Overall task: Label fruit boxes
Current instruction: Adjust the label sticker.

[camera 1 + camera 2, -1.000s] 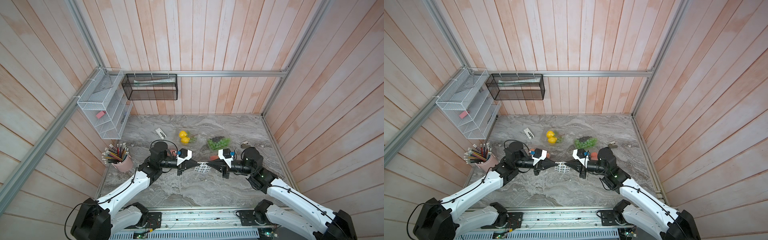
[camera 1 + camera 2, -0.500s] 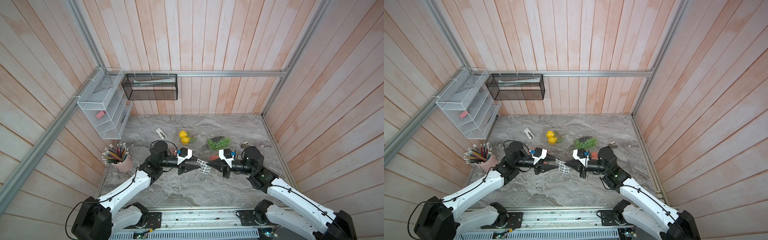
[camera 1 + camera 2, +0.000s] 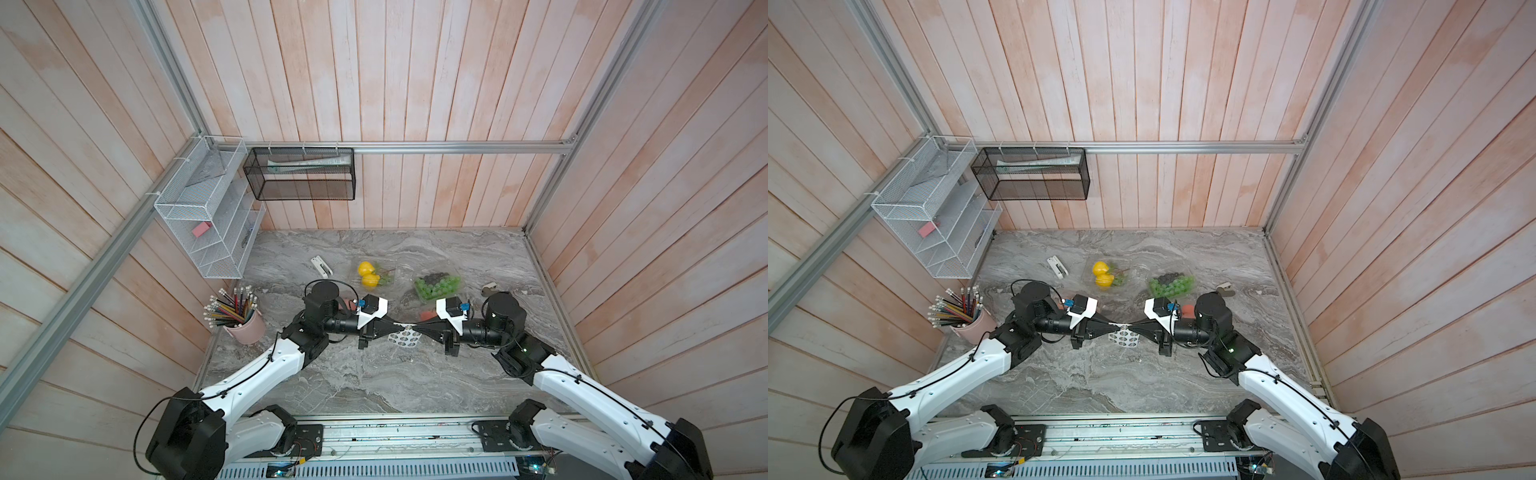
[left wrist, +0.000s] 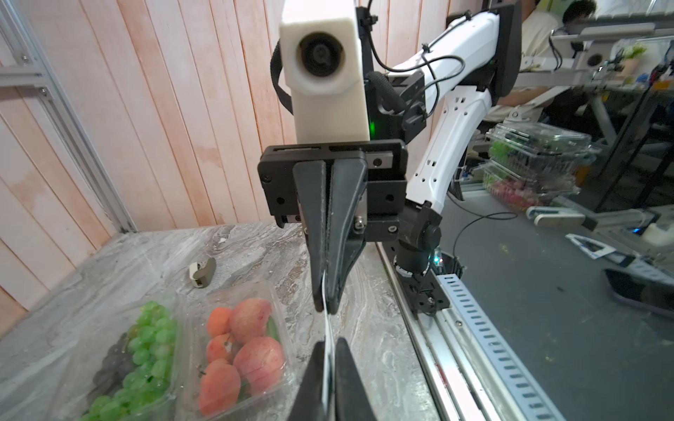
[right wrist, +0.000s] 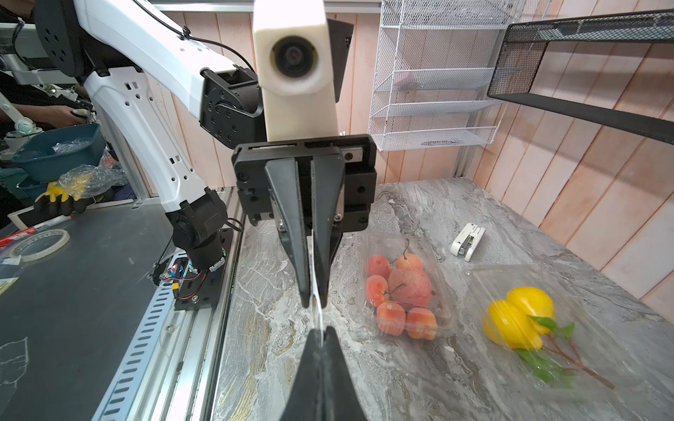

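Both grippers meet tip to tip over the middle of the table, each at an end of the white sticker sheet (image 3: 405, 337), which shows edge-on in both wrist views. My left gripper (image 3: 400, 328) (image 4: 330, 344) is closing on one end, my right gripper (image 3: 416, 330) (image 5: 321, 331) holds the other. Behind them lie the clear fruit boxes: yellow fruit (image 3: 372, 274) (image 5: 521, 317), green and dark grapes (image 3: 438, 286) (image 4: 138, 350), and two with red-orange fruit (image 5: 401, 291) (image 4: 240, 350), largely hidden under the wrists in both top views.
A pink cup of pencils (image 3: 243, 320) stands at the left edge. A small white device (image 3: 322, 266) and a grey clip-like object (image 3: 490, 287) lie toward the back. A white wire rack (image 3: 208, 216) and a black mesh basket (image 3: 299, 174) hang on the walls.
My left gripper opened and is now closing on the sheet again. The right gripper kept its hold and barely moved.
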